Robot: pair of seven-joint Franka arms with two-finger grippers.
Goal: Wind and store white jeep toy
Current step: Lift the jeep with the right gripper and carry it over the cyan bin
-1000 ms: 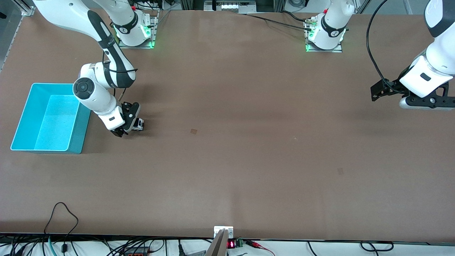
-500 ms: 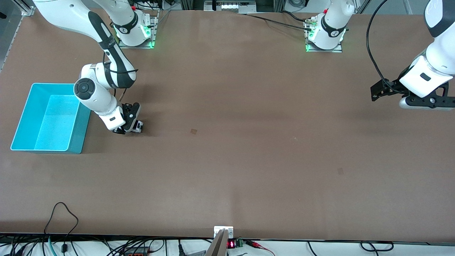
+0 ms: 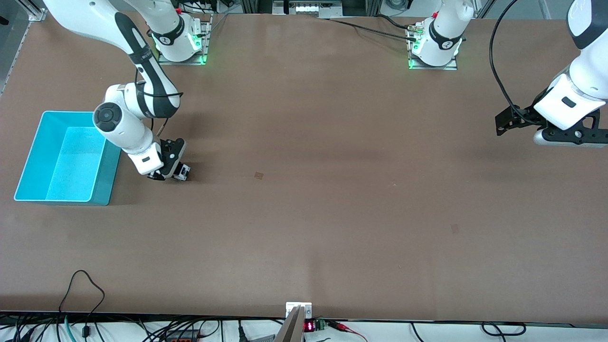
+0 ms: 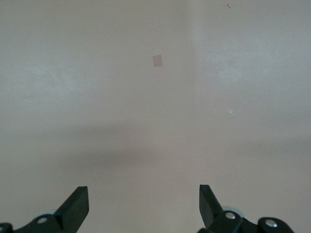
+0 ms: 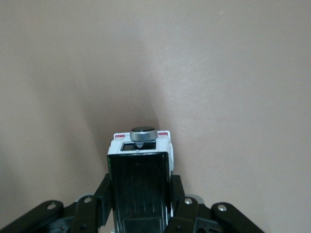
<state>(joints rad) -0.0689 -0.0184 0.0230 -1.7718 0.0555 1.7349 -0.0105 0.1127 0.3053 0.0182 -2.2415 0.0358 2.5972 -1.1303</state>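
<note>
The white jeep toy (image 3: 184, 170) has a black roof and sits low at the table surface, beside the cyan bin (image 3: 105, 178) on its middle-of-table side. My right gripper (image 3: 167, 174) is shut on it. In the right wrist view the fingers (image 5: 104, 193) press both sides of the jeep's (image 5: 140, 167) black roof, and the right gripper (image 5: 141, 195) shows a round spare wheel on the jeep's end pointing away from it. My left gripper (image 3: 572, 137) waits open and empty above the table at the left arm's end; it also shows in the left wrist view (image 4: 143, 204).
The cyan bin holds nothing that I can see. A small square patch (image 3: 259, 175) lies on the brown table near the middle. Cables hang along the table edge nearest the front camera.
My right gripper has closed on the jeep, staying low at the table. The left arm has not moved.
</note>
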